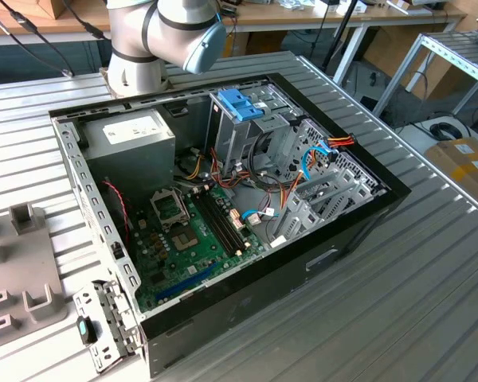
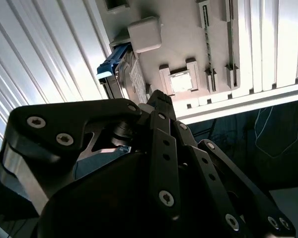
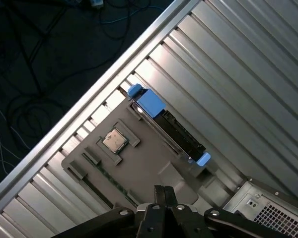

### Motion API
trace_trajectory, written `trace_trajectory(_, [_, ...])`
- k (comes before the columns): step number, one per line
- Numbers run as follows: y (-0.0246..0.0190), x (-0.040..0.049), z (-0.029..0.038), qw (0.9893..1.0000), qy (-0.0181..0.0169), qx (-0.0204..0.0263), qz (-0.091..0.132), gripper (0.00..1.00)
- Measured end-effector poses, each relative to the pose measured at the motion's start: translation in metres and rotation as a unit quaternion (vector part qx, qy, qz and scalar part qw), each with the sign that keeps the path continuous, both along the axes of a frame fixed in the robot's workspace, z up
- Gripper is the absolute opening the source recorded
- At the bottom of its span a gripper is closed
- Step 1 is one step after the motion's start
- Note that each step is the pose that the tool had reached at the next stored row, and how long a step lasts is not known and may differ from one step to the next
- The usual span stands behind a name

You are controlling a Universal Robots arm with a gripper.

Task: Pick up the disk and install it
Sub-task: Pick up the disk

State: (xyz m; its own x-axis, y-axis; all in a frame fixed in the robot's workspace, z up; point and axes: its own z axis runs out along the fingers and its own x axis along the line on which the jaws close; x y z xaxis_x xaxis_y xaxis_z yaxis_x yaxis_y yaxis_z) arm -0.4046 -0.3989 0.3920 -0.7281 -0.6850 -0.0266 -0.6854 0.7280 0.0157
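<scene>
The disk (image 3: 171, 129) stands on its edge in a slot of a grey holder block (image 3: 139, 163), with its blue plastic frame at both ends and dark metal between. In the second wrist view the disk (image 2: 123, 74) shows its blue end and a strip of white label. My gripper (image 3: 164, 190) hangs above the holder block, a short way from the disk and apart from it. Its black fingertips (image 3: 159, 192) are pressed together with nothing between them. In the second wrist view the gripper (image 2: 159, 97) points at the block just beside the disk.
A small square chip (image 3: 114, 140) sits in a recess of the holder block. An open computer case (image 1: 366, 215) lies on the slatted metal table (image 1: 430, 278), with a metal drive cage (image 1: 243, 131) topped by a blue latch (image 1: 240, 103), a grey power supply box (image 1: 131, 137) and a green motherboard (image 1: 195, 239). The table edge (image 3: 89, 99) runs close to the block.
</scene>
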Motion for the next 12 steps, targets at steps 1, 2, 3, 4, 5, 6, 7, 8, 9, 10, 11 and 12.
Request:
trace_trajectory(1, [0.0, 0.0, 0.0, 1.0, 0.0, 0.0, 0.002, 0.11])
trace_trajectory(2, [0.0, 0.0, 0.0, 1.0, 0.0, 0.0, 0.006, 0.11])
trace_trajectory(3, [0.0, 0.0, 0.0, 1.0, 0.0, 0.0, 0.008, 0.11])
trace_trajectory(4, [0.0, 0.0, 0.0, 0.9999, 0.0, 0.0, 0.01, 0.11])
trace_trajectory(5, [0.0, 0.0, 0.0, 0.9999, 0.0, 0.0, 0.016, 0.11])
trace_trajectory(6, [0.0, 0.0, 0.0, 0.9998, 0.0, 0.0, 0.021, 0.11])
trace_trajectory(7, [0.0, 0.0, 0.0, 0.9997, 0.0, 0.0, 0.024, 0.11])
trace_trajectory(8, [0.0, 0.0, 0.0, 0.9996, 0.0, 0.0, 0.027, 0.11])
trace_trajectory(9, [0.0, 0.0, 0.0, 0.9996, 0.0, 0.0, 0.029, 0.11])
trace_trajectory(10, [0.0, 0.0, 0.0, 0.9995, 0.0, 0.0, 0.033, 0.11])
trace_trajectory(11, [0.0, 0.0, 0.0, 0.9994, 0.0, 0.0, 0.035, 0.11])
trace_trajectory(12, [0.0, 0.0, 0.0, 0.9993, 0.0, 0.0, 0.037, 0.11])
